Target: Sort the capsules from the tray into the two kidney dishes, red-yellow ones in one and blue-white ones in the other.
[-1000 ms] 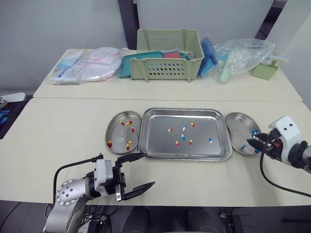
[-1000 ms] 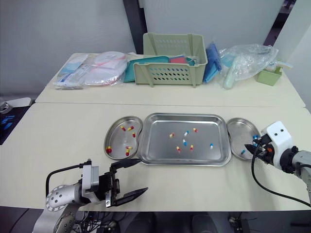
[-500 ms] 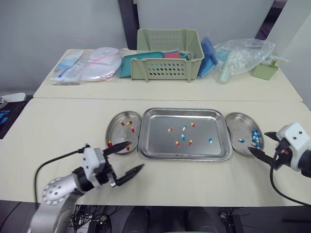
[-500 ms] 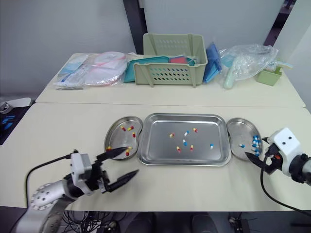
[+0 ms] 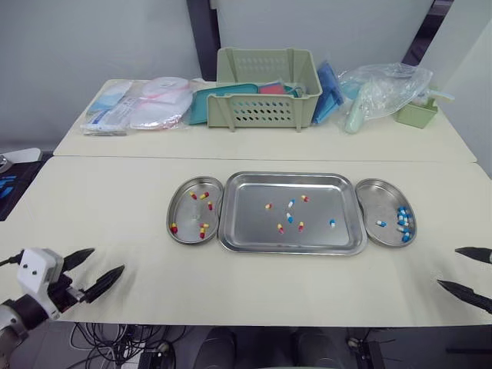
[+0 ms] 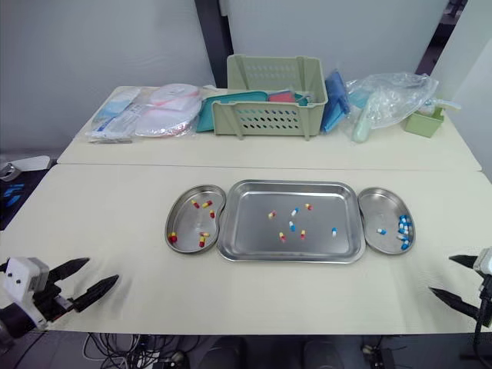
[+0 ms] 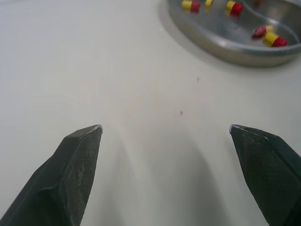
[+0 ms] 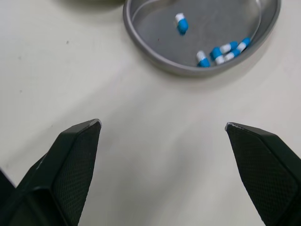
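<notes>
The steel tray (image 5: pixel 246 231) lies mid-table with several loose capsules, red-yellow and blue-white mixed. Left of it, a kidney dish (image 5: pixel 184 231) holds several red-yellow capsules (image 7: pixel 234 7). On the tray's right, the other kidney dish (image 5: pixel 373 201) holds several blue-white capsules (image 8: pixel 225 49). My left gripper (image 5: pixel 89 272) is open and empty at the near left table edge, far from the dishes. At the near right edge my right gripper (image 5: pixel 467 274) is open and empty, short of the right dish.
At the back stand a green basket (image 5: pixel 267 86), packets of supplies (image 5: pixel 142 104) on the left, a clear plastic bag (image 5: pixel 384 88) and a small green box (image 5: pixel 419 111) on the right. A seam (image 5: pixel 154 157) runs between the two tables.
Both arms have drawn back toward the near edge, the left far out to the left, the right away from the right dish. A blue-white capsule now lies in that dish.
</notes>
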`<state>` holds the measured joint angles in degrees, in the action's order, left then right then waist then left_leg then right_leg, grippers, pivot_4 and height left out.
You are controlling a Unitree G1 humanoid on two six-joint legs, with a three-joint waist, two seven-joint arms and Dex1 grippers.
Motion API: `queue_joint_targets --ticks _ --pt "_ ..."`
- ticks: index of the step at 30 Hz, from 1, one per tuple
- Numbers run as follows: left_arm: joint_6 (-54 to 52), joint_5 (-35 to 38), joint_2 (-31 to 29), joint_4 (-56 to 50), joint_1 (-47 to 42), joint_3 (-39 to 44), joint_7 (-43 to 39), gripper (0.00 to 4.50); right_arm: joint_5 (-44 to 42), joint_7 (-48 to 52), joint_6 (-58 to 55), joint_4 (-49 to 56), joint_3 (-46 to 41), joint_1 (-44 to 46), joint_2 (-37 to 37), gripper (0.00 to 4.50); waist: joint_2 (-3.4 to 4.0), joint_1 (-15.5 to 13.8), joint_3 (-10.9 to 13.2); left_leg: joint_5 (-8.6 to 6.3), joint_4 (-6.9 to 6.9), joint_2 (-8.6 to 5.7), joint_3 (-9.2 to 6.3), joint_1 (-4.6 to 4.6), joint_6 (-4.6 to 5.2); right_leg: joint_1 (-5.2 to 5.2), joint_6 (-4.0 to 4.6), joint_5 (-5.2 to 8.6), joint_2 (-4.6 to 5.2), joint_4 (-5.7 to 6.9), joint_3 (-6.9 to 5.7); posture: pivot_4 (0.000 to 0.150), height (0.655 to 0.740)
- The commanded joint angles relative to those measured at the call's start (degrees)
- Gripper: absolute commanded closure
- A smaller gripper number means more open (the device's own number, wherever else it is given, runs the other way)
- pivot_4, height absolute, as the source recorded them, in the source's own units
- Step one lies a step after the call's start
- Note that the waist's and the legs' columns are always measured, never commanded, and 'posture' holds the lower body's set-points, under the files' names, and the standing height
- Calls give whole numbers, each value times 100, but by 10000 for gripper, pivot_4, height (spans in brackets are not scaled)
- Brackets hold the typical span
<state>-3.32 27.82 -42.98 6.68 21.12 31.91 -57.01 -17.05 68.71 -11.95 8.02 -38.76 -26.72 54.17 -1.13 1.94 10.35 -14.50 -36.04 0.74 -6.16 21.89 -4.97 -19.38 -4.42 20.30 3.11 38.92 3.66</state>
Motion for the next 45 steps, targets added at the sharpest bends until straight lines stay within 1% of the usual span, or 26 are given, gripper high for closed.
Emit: queue_joint_targets --ticks 1,6,15,19,39,42,45 --pt "262 -67 -41 185 81 227 -98 0 -68 -14 142 38 -233 -94 -64 245 -3 -2 -2 0 0 0 -1 -2 0 3 0 0 0 0 -1 1500 7400" --pt "279 -96 -33 150 85 174 -78 0 -36 -47 213 68 -141 -124 -101 245 -4 -7 -2 0 0 0 -1 -1 -1 4 0 0 2 0 -1 1500 7400" --pt "-280 -5 1 -756 83 30 189 0 -101 -46 159 177 -19 -33 -87 245 -5 -6 -1 0 -1 0 -1 -2 -1 5 0 0 1 0 -1 1500 7400" --pt "-428 -9 30 -910 107 70 220 0 -112 -56 170 202 12 -11 -104 245 -4 -5 -2 0 -1 1 -1 -2 -1 5 0 0 1 0 -1 1500 7400" --pt "-294 -68 51 -639 -6 68 -15 0 -133 -66 239 456 46 -86 -226 245 -5 -7 -2 0 -1 0 -1 -2 -1 5 0 0 1 0 -1 1500 7400" --pt "-245 -54 50 -609 -26 79 -74 0 -238 -132 313 726 118 -32 -400 245 -5 -6 -2 0 -1 0 -2 -2 -1 5 0 0 1 0 -2 1500 7400" --pt "-181 -51 63 -557 -63 58 -131 0 -411 -400 381 1315 456 58 -836 245 -7 0 -3 0 0 2 -4 -3 -1 5 0 0 0 0 -3 1500 7400"
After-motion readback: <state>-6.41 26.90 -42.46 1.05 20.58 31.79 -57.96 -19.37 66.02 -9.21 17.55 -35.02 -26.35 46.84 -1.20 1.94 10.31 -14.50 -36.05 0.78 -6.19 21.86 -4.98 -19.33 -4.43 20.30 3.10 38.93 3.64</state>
